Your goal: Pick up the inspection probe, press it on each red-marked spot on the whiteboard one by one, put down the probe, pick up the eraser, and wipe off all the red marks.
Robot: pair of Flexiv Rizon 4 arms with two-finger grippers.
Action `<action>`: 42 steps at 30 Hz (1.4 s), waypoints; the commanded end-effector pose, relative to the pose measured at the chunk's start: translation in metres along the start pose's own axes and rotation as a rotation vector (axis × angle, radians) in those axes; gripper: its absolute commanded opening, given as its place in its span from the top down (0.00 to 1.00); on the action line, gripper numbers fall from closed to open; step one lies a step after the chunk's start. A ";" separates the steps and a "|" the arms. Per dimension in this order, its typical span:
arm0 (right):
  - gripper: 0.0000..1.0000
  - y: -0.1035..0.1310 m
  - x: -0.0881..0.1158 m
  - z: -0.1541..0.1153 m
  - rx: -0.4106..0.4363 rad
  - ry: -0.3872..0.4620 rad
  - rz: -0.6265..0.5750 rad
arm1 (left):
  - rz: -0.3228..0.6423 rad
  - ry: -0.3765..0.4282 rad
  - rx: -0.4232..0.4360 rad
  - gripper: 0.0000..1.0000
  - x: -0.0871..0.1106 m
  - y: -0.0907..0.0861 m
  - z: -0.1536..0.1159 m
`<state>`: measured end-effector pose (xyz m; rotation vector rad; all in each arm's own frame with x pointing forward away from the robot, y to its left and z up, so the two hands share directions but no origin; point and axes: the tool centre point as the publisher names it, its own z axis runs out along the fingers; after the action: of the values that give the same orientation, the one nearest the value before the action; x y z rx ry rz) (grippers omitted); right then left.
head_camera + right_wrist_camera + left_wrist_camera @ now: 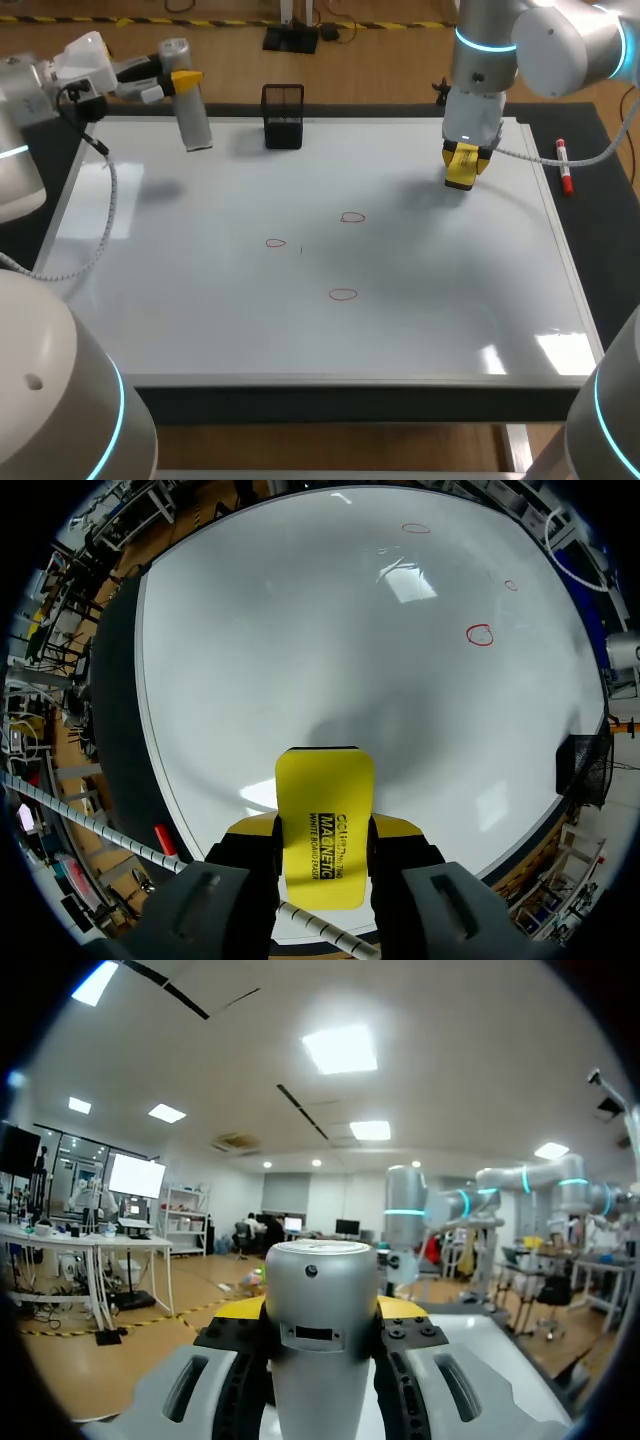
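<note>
Whiteboard, glossy white (pixel 200 320), fills the table. Three red outline marks (pixel 343 294) sit mid-board, unwiped. Farther back, on the right, the right gripper (pixel 322 848) is clamped on a yellow block eraser (pixel 324 790) over the board; contact unclear. At the far left edge, the left gripper (pixel 322 1335) grips a silver cylindrical probe (pixel 320 1280), slightly tilted. A black mesh cup (pixel 283 117) stands near it.

Black mesh pen holder (pixel 283 116): standing upright at the far side of the table (pixel 612 235), left of centre. Red-and-white marker (pixel 564 166): lying flat on the dark table surface at the right side, lengthwise front to back, well apart from the holder. Nothing is touching either item
</note>
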<state>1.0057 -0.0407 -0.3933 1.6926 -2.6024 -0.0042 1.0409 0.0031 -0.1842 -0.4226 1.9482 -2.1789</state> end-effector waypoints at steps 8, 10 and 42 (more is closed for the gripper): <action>1.00 0.000 0.001 -0.001 0.002 0.002 -0.002 | -0.025 0.082 0.003 1.00 0.056 0.012 0.031; 1.00 0.000 0.001 -0.001 0.002 0.002 -0.002 | -0.035 0.104 0.003 1.00 0.066 0.016 0.037; 1.00 0.000 0.001 -0.001 0.002 0.002 -0.002 | 0.028 0.317 0.007 1.00 0.155 0.067 0.063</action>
<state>1.0056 -0.0407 -0.3933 1.6926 -2.6026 -0.0042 0.9111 -0.1134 -0.2292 -0.0522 2.0836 -2.3412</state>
